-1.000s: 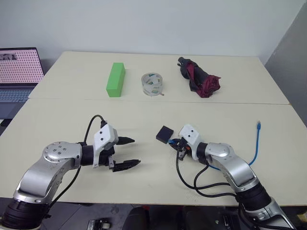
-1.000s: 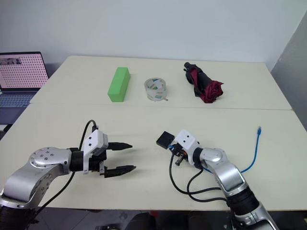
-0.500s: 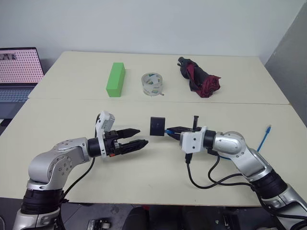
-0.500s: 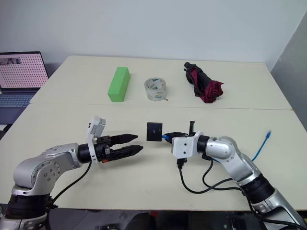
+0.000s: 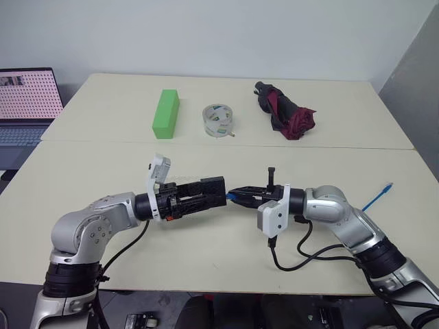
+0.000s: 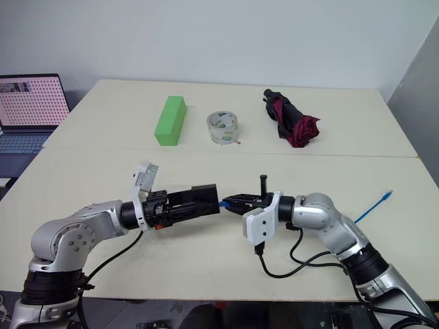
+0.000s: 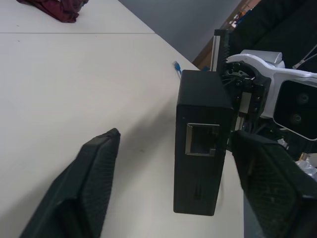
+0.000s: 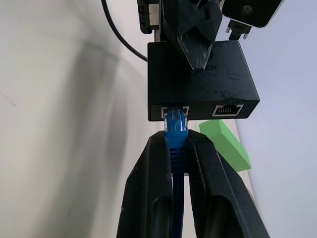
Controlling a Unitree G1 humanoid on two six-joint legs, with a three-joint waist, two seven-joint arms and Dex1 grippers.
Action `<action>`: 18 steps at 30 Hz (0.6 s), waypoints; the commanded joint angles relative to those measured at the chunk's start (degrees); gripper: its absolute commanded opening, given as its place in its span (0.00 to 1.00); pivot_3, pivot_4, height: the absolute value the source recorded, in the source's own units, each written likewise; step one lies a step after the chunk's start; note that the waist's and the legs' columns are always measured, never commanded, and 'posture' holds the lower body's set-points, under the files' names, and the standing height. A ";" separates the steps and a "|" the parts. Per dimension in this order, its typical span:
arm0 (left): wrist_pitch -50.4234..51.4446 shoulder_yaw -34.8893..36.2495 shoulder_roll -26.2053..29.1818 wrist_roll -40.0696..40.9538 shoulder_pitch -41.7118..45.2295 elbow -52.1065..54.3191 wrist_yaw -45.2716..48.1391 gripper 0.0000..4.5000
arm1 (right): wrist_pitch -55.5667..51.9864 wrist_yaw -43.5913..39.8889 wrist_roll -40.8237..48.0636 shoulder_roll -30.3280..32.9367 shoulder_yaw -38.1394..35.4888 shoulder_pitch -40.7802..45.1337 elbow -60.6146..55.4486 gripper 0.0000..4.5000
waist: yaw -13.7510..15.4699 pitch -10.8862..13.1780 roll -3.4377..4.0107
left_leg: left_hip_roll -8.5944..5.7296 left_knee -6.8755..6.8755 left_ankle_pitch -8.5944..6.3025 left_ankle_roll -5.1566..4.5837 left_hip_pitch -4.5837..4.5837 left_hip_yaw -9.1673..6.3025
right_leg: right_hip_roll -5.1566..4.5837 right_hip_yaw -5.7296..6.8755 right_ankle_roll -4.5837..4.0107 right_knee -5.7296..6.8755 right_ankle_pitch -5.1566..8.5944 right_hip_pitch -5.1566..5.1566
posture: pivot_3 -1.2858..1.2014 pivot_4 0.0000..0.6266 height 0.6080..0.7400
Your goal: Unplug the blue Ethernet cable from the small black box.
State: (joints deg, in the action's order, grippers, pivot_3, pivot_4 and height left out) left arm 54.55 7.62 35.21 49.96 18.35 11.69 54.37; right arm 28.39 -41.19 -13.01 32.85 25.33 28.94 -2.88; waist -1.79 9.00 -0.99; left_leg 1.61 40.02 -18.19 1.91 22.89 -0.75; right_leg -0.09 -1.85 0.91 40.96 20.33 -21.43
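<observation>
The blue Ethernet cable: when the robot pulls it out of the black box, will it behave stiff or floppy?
Probably floppy overall: the blue Ethernet cable is thin, and its free end trails loosely over the table. The short piece pinched in the right gripper runs straight into the small black box, so it likely pulls true there.

Small black box (image 6: 204,197) hung above the near table (image 6: 206,267), between left gripper (image 6: 204,200) on its left and right gripper (image 6: 230,201) on its right. Blue Ethernet cable (image 8: 176,130) ran from the box's right side through the right gripper; its far end (image 6: 379,203) lay off right. On the far table (image 6: 329,116), left to right: block (image 6: 170,120), tape roll (image 6: 223,128), folded umbrella (image 6: 291,120). Laptop (image 6: 27,110) stood beyond the tables' left edge.
</observation>
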 commanded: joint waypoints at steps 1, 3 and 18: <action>-0.16 0.76 0.39 1.47 0.82 0.21 1.00 0.56 | 1.39 0.08 -0.13 -0.09 -2.02 1.20 -0.89 0.03 | 0.00 0.00 0.00 | 0.00 0.00 0.00 0.00 0.00 0.00 | 0.00 0.00 0.00 0.00 0.00 0.00 | 0.52 0.24 1.00; -0.24 0.61 0.62 1.37 0.71 0.07 1.30 0.44 | 1.68 0.15 -0.28 -0.10 -2.03 1.17 -0.79 0.03 | 0.00 0.00 0.00 | 0.00 0.00 0.00 0.00 0.00 0.00 | 0.00 0.00 0.00 0.00 0.00 0.00 | 0.52 0.24 1.00; -0.84 -0.75 1.30 0.47 0.65 -0.10 2.92 0.17 | 4.40 -2.65 -0.93 1.01 -1.28 1.34 -0.47 0.35 | 0.02 0.00 0.00 | 0.00 0.00 0.00 0.00 0.00 0.00 | 0.00 0.00 0.00 0.00 0.00 0.00 | 0.52 0.24 1.00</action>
State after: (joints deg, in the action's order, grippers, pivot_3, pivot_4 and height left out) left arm 54.56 6.78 35.83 50.24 18.35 11.06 56.43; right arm 32.00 -42.74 -14.77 33.06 24.85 29.75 -1.35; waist -1.77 9.00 -0.99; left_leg 1.61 40.02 -18.19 1.91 22.89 -0.75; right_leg -0.09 -1.85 0.91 40.96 20.33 -21.42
